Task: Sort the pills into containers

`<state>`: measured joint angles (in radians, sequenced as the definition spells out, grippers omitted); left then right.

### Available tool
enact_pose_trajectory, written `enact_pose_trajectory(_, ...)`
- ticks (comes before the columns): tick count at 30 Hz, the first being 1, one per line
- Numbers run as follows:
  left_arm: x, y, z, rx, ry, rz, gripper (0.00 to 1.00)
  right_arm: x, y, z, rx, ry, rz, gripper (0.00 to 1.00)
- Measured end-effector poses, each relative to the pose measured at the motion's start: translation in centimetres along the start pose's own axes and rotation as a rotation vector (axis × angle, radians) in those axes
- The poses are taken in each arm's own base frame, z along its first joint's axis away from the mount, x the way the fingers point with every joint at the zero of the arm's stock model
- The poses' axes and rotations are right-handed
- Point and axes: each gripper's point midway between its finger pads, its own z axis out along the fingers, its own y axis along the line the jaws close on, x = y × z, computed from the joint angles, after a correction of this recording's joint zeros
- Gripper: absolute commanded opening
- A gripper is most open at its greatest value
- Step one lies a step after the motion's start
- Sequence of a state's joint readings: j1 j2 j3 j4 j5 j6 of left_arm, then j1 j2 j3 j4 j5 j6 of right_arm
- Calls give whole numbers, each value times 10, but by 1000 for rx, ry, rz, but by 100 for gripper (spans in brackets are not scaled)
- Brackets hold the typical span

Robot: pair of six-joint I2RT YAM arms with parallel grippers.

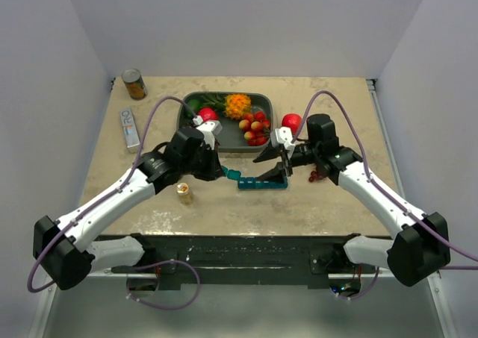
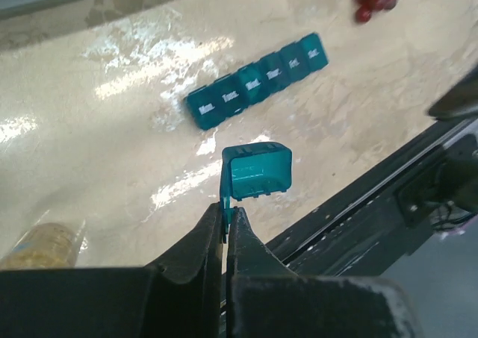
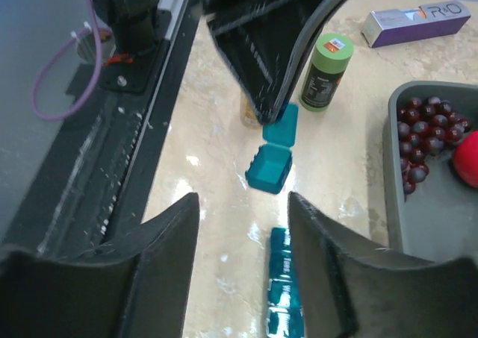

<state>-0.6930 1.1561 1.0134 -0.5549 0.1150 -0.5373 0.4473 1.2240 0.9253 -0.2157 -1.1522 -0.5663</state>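
Left pincer (image 2: pixel 228 220) pinches lid of loose cell (image 2: pixel 258 172) | right pincer (image 3: pixel 243 207) agape, tilted over strip (image 3: pixel 284 293)

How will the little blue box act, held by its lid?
Probably light: the left fingers pinch only the open lid of the single teal cell. It may swing on that hinge. Its glossy plastic might slip.

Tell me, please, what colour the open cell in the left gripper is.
The cell is teal, clearest in the left wrist view.
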Motion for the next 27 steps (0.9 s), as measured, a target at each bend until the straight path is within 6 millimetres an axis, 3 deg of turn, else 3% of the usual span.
enact_pose_trajectory(2,12,8,7,-17,58,50,0,-4,-1,1,1,-12,7,29)
enact_pose_trajectory(5,21,10,13,-8,108,96,0,-4,1,11,-15,-20,24,3)
enact_pose_trajectory(6,23,10,14,-1,118,103,0,-2,3,16,-27,-18,33,0)
enact_pose_trajectory(8,25,7,16,24,133,123,0,11,6,33,-58,7,79,0)
enact_pose_trajectory(14,25,-2,15,78,134,139,0,42,2,49,-52,77,145,0)
enact_pose_trajectory(27,17,-10,12,113,98,150,0,96,0,59,-31,248,170,0)
